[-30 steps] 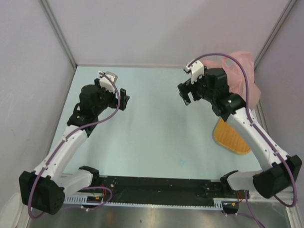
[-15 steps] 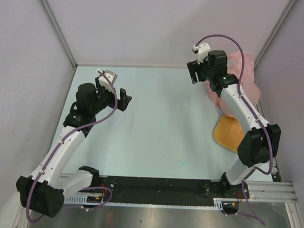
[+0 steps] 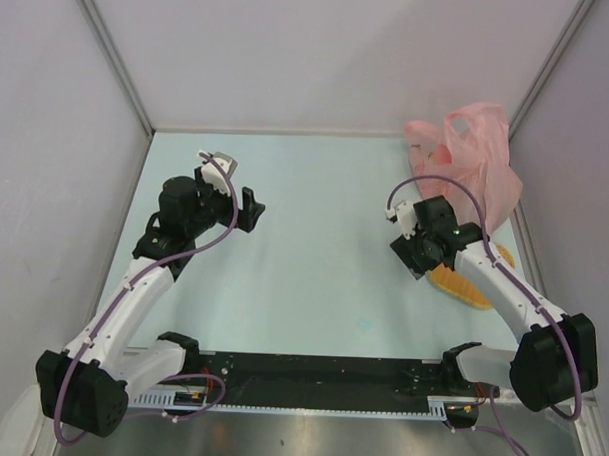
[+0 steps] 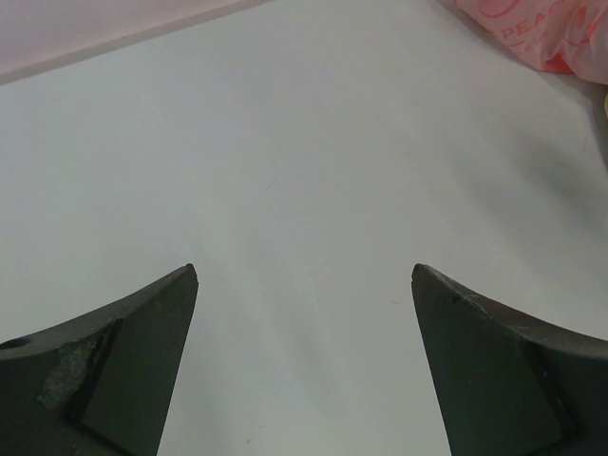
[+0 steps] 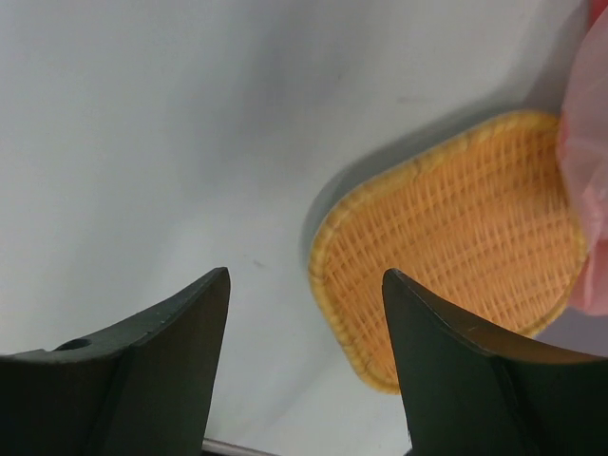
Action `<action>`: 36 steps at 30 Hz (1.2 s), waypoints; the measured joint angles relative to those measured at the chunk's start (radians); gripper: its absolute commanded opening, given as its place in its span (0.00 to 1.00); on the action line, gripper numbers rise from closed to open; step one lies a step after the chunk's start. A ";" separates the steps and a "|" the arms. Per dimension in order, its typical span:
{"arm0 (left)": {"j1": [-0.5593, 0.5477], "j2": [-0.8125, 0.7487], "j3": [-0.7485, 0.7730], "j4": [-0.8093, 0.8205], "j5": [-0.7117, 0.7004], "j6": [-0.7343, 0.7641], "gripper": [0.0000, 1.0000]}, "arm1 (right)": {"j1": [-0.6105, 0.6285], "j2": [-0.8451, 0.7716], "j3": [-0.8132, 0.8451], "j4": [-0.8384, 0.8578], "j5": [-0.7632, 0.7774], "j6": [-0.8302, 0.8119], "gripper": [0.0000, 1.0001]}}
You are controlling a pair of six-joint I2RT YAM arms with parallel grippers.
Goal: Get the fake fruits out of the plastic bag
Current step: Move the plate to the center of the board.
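Right tool [image 5: 306,273]: jaws spread partway, with nothing between them; bare worktop [image 5: 142,123] and the edge of a mat show in the gap. The tool hangs above the worktop and touches nothing. Just ahead of it, offset toward its right finger, a woven orange-tan mat [image 5: 446,247] lies flat on the worktop. Beyond the mat, further to the tool's right, is the plastic bag [image 3: 467,159]. It is pink and translucent, slumped in the far right corner against the wall, and its film overlaps the mat's far edge. Its contents cannot be made out, and no fake fruits lie outside it. Left tool [image 4: 302,271]: jaws spread wide and holding nothing, with bare worktop directly ahead. The bag is well apart from this tool, far ahead and to its right, showing faint print on the film. The two tools are well apart from each other.
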 measured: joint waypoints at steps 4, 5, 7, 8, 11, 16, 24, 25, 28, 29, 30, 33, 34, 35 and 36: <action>0.000 0.000 -0.016 0.006 -0.002 0.000 1.00 | 0.046 0.000 -0.081 -0.010 0.085 0.003 0.73; 0.000 0.000 -0.017 0.008 -0.002 0.000 1.00 | 0.061 0.005 -0.090 -0.010 0.105 0.003 0.73; 0.000 -0.001 -0.017 0.013 -0.003 0.001 1.00 | 0.081 0.032 -0.091 -0.006 0.140 0.003 0.73; 0.000 -0.003 -0.018 0.016 -0.004 0.001 1.00 | 0.089 0.060 -0.091 -0.002 0.158 0.004 0.73; 0.000 -0.026 -0.035 0.030 -0.011 0.001 1.00 | 0.089 0.117 -0.092 0.004 0.200 0.008 0.72; 0.003 -0.090 -0.052 0.032 -0.026 0.010 1.00 | 0.087 0.190 -0.093 0.032 0.263 0.010 0.68; 0.016 -0.151 -0.058 0.033 -0.030 0.045 1.00 | 0.085 0.294 -0.099 0.111 0.300 -0.010 0.63; 0.018 -0.153 -0.058 0.032 -0.030 0.047 1.00 | 0.081 0.303 -0.102 0.119 0.301 -0.014 0.63; 0.021 -0.153 -0.058 0.032 -0.030 0.055 1.00 | 0.069 0.322 -0.110 0.131 0.303 -0.021 0.60; 0.021 -0.155 -0.058 0.032 -0.030 0.055 1.00 | 0.063 0.325 -0.110 0.132 0.309 -0.023 0.59; 0.021 -0.157 -0.059 0.033 -0.030 0.055 1.00 | 0.058 0.325 -0.111 0.136 0.310 -0.024 0.58; 0.024 -0.166 -0.066 0.037 -0.029 0.053 1.00 | 0.052 0.325 -0.119 0.151 0.318 -0.025 0.52; 0.027 -0.168 -0.069 0.039 -0.027 0.050 1.00 | 0.052 0.325 -0.123 0.156 0.322 -0.027 0.48; 0.036 -0.169 -0.075 0.041 -0.024 0.042 1.00 | 0.054 0.325 -0.132 0.164 0.330 -0.034 0.45; 0.038 -0.170 -0.077 0.042 -0.024 0.039 1.00 | 0.055 0.325 -0.134 0.166 0.332 -0.037 0.43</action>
